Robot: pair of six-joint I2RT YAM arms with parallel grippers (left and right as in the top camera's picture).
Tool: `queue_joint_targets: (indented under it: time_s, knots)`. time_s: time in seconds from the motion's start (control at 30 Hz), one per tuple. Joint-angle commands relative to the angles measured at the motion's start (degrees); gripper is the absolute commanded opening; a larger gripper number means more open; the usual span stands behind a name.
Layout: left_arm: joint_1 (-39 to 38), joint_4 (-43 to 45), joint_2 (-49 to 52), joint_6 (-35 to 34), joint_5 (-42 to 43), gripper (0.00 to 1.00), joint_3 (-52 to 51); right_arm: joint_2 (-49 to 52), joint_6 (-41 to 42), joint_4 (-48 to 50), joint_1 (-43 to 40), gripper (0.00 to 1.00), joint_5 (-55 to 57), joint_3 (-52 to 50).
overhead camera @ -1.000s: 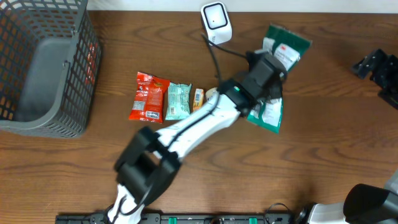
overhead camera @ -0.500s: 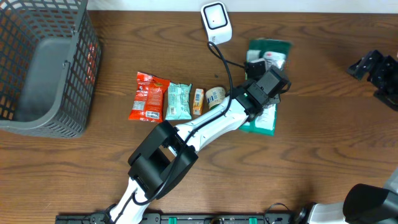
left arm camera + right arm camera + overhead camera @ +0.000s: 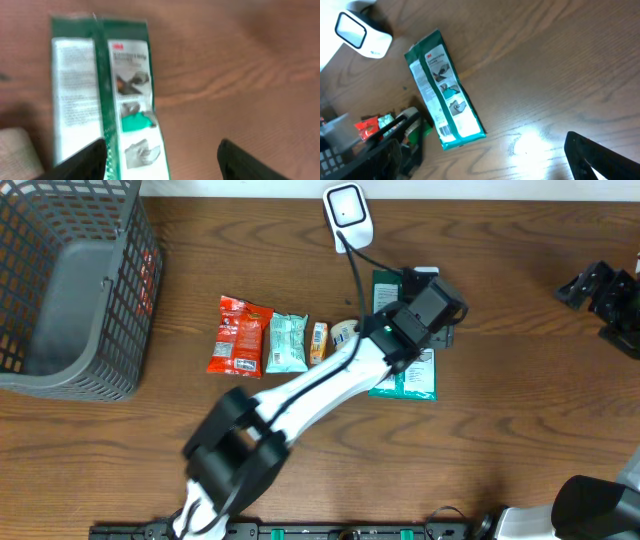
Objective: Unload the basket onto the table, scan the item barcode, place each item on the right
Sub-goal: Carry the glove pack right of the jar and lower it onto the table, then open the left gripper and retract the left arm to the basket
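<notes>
The green packet [image 3: 408, 378], its white printed panels face up, lay flat on the table [image 3: 520, 420] near the scanner [image 3: 347, 215]. The left gripper [image 3: 161, 145] hung over it, partly open and holding nothing, its arm hiding the packet's middle from overhead. Snack packets [image 3: 238, 335] lay to the left, and a basket [image 3: 130, 300] stood beyond them. The right gripper [image 3: 600, 295] stood open and empty, well apart.

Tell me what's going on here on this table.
The left gripper hovers with open jaws over a green package, which lies flat on the wooden table near the white scanner, not gripped. The right gripper sits open at the table's right edge, holding nothing. Snack packets lie in a row beside a grey basket.
</notes>
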Motion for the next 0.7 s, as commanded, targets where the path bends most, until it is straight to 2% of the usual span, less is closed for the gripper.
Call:
queue_joint_targets:
  time_s: [0.0, 0.1, 0.27, 0.47, 0.67]
  knots:
    - [0.79, -6.88, -8.68, 14.4, -0.13, 0.71, 2.01, 0.2, -2.4, -0.81, 1.44, 0.99, -0.44, -0.79]
    - [2.71, -17.86, -13.88, 16.65, -1.07, 0.7, 2.01, 0.24, -2.54, -1.29, 4.22, 0.99, -0.46, -1.55]
    - [8.5, -28.11, -20.94, 16.65, -1.14, 0.71, 2.01, 0.28, -4.28, -1.27, 10.47, 0.99, -0.15, -2.93]
    - [19.63, -34.82, -30.51, 17.09, -1.16, 0.71, 2.01, 0.39, -4.26, 0.04, 17.86, 0.99, 0.0, -5.22]
    - [33.7, -35.6, -38.71, 18.6, -1.18, 0.72, 2.1, 0.39, -4.28, 1.79, 24.09, 0.99, 1.64, -6.67]
